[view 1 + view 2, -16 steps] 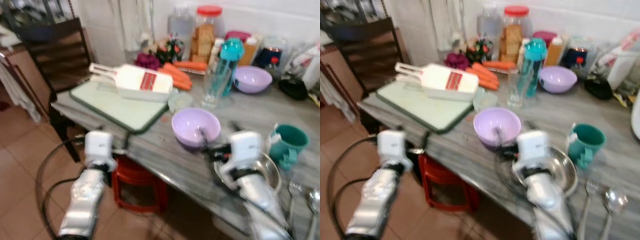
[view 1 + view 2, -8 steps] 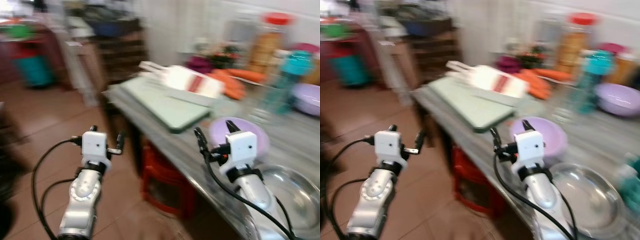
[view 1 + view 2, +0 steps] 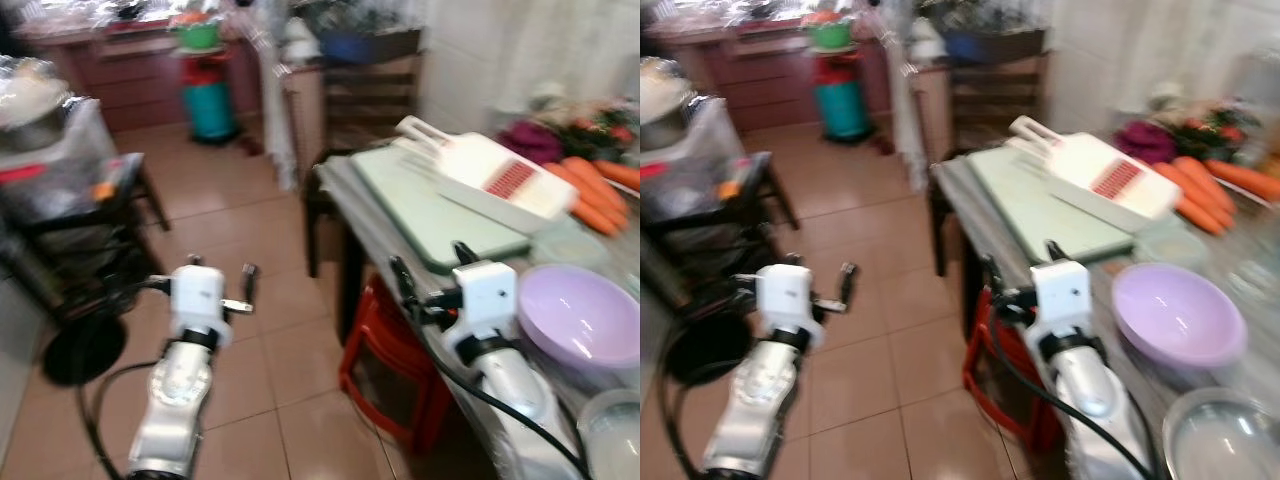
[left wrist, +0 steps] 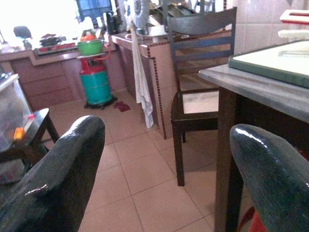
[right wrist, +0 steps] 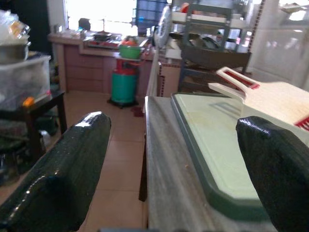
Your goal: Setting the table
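Observation:
A purple bowl (image 3: 585, 315) stands on the grey table (image 3: 370, 215) at the right. Beyond it lies a green cutting board (image 3: 430, 205) with a white slicer (image 3: 490, 175) on it and carrots (image 3: 590, 190) beside it. A steel bowl (image 3: 1220, 440) sits at the near right corner. My right gripper (image 3: 430, 262) hovers open over the table's left edge, just short of the cutting board (image 5: 217, 140), with nothing between its fingers. My left gripper (image 3: 218, 268) is open over the tiled floor, left of the table, and holds nothing.
A red stool (image 3: 385, 365) stands under the table. A dark wooden chair (image 3: 365, 95) is at the table's far end. A black side table (image 3: 60, 200) with wrapped things is at the left. A green gas cylinder (image 3: 205, 95) and a hanging towel (image 3: 270, 90) are farther back.
The camera has swung left, so the table now lies at the right and open floor fills the left. The jars, bottle and teal mug have left the view. Both grippers stay open.

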Robot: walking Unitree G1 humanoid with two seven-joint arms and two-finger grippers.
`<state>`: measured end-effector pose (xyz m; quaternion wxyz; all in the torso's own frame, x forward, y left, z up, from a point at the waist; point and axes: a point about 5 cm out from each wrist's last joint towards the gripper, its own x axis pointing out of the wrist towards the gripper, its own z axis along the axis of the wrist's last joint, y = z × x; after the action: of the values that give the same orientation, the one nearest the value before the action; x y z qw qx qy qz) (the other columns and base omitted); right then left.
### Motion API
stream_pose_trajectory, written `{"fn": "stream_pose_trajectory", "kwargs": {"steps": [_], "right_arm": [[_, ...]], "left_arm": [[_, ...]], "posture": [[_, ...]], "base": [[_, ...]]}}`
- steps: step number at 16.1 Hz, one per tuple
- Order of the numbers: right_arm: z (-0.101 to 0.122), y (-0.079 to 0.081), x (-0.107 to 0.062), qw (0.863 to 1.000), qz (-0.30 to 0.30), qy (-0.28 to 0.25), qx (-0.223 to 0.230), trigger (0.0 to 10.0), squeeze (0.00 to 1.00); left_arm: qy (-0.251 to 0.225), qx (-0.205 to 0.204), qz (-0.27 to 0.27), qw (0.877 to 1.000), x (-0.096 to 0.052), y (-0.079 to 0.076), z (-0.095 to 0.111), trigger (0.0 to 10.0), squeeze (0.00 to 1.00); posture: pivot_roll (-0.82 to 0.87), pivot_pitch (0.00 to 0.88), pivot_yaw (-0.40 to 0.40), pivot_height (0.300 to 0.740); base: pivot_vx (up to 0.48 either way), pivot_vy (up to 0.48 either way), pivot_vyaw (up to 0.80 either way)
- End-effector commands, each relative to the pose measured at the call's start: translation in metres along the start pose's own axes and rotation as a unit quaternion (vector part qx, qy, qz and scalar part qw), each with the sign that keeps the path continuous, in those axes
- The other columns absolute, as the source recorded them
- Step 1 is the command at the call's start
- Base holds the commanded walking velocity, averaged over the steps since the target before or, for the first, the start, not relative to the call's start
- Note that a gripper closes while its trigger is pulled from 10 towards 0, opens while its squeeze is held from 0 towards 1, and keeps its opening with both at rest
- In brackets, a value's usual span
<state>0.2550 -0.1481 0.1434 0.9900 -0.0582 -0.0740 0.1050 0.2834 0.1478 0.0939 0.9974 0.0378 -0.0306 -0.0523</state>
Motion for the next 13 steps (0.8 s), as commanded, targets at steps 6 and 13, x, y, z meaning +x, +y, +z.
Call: {"fn": "stream_pose_trajectory", "kwargs": {"steps": [6,13], "right_arm": [[0.0003,0.0034,0.0057,0.999,-0.004,-0.006,0.036,10.0,0.0],[0.001,0.0051,0.0059,0.999,-0.002,-0.007,0.04,10.0,0.0]], "left_arm": [[0.005,0.006,0.015,1.0,0.0042,0.0092,-0.0001,10.0,0.0],[0.012,0.004,0.018,1.0,0.0059,0.0103,-0.0025,10.0,0.0]], "posture": [[-0.05,0.0,0.019,0.74],[-0.05,0.0,0.021,0.74]], "base": [[0.0,0.051,0.27],[0.0,0.357,0.0]]}}
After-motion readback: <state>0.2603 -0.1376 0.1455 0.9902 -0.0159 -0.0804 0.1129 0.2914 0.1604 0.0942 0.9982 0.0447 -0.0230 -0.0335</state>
